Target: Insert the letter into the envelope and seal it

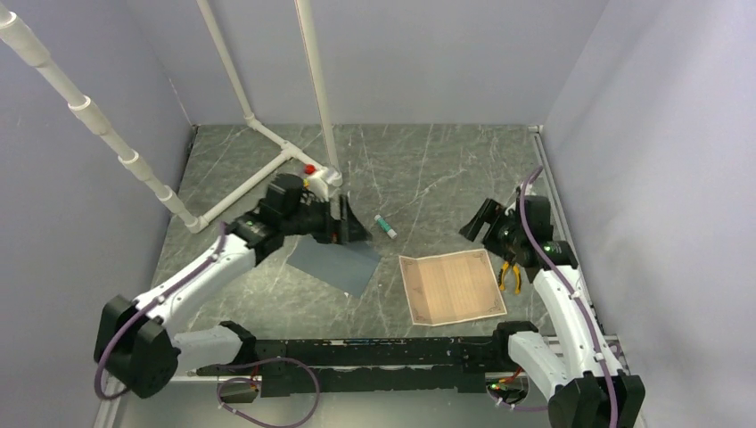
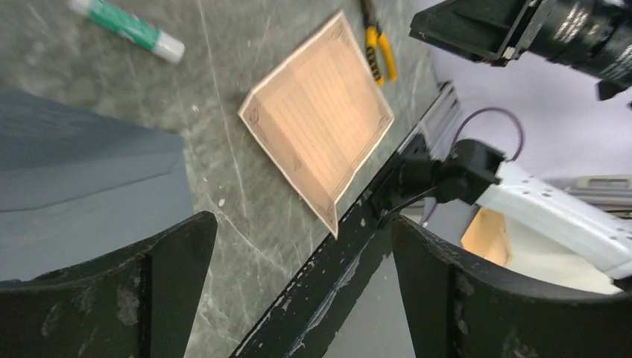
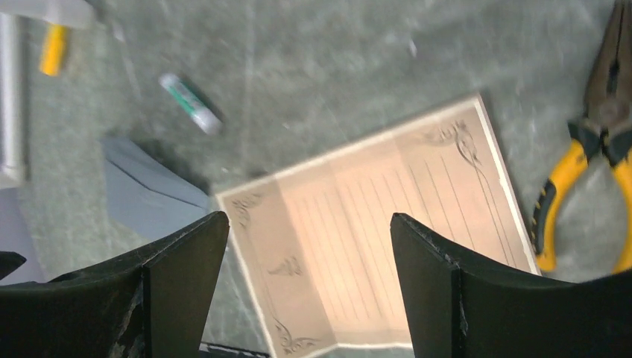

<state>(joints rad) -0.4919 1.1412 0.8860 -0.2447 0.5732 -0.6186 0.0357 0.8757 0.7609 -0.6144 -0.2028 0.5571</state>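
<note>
The tan letter (image 1: 452,287) with lines and a dark border lies flat on the table right of centre; it also shows in the left wrist view (image 2: 317,119) and the right wrist view (image 3: 373,224). The slate-grey envelope (image 1: 337,262) lies left of it, also seen in the left wrist view (image 2: 74,179) and the right wrist view (image 3: 145,194). My left gripper (image 1: 349,227) is open and empty, hovering over the envelope's far edge. My right gripper (image 1: 477,223) is open and empty, raised beyond the letter's far right corner.
A green-and-white glue stick (image 1: 386,226) lies between the grippers. Yellow-handled pliers (image 1: 510,275) lie right of the letter. A white pipe frame (image 1: 267,143) stands at the back left. Grey walls enclose the table.
</note>
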